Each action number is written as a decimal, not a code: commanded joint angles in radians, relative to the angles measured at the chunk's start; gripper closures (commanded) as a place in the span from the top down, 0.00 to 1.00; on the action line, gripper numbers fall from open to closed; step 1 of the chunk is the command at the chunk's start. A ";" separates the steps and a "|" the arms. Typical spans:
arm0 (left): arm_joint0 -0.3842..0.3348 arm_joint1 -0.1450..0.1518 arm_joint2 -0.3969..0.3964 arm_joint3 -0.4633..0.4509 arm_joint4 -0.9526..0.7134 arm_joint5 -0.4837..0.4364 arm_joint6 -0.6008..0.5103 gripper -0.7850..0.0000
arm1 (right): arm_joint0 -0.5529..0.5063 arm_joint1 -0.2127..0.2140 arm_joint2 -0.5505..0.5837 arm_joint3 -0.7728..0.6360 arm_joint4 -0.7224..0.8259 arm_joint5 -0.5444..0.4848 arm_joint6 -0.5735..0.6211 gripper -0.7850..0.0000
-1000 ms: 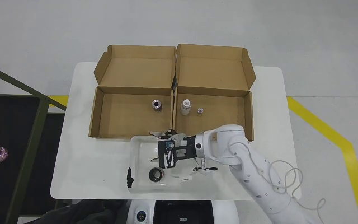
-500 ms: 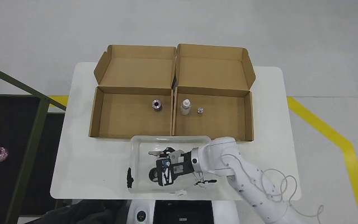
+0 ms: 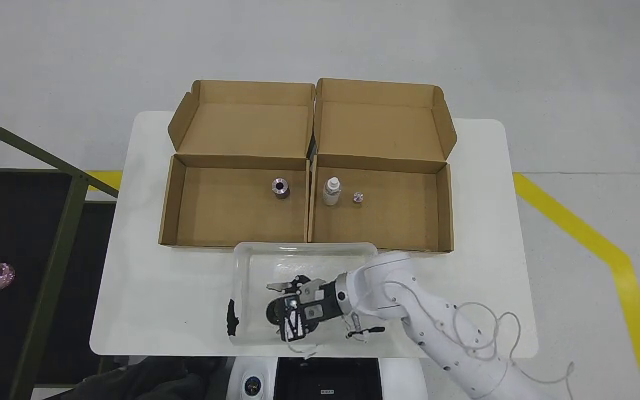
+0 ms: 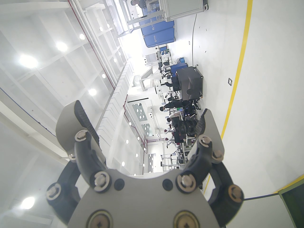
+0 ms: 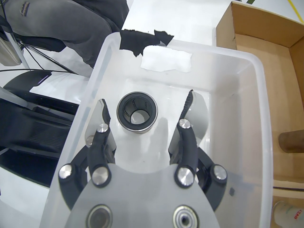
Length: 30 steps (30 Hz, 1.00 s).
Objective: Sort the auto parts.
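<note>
The right claw [image 5: 146,97] is hanging wide open over the tub [image 5: 258,72]. The metal ring [image 5: 137,112] is lying on the tub floor, still below its fingertips, bore pointing up toward the claw.

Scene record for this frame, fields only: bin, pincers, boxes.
bin: clear plastic tub holding one black-and-steel ring bearing
right pincer: open, coming down over the tub, fingers still above the bearing, not closed on it
left pincer: open, empty, aimed off into the room
box one: open cardboard box with a small metal cylinder
box two: adjoining cardboard box with a white bottle-shaped part and a small metal piece
</note>
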 commanded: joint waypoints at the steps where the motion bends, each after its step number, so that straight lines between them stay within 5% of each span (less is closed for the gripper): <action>1: 0.000 0.000 0.000 0.000 0.000 0.000 0.000 1.00 | 0.006 -0.001 -0.008 0.014 -0.004 0.002 -0.004 0.70; 21: 0.000 0.000 0.000 0.000 0.000 0.000 0.000 1.00 | 0.108 -0.028 -0.115 0.156 -0.009 0.012 -0.066 0.61; 26: 0.000 0.000 0.000 0.000 0.000 0.000 0.000 1.00 | 0.130 -0.034 -0.128 0.186 -0.003 0.016 -0.090 0.44; 30: 0.000 0.000 0.000 0.000 0.000 0.000 0.000 1.00 | 0.141 -0.036 -0.130 0.206 0.006 0.016 -0.116 0.16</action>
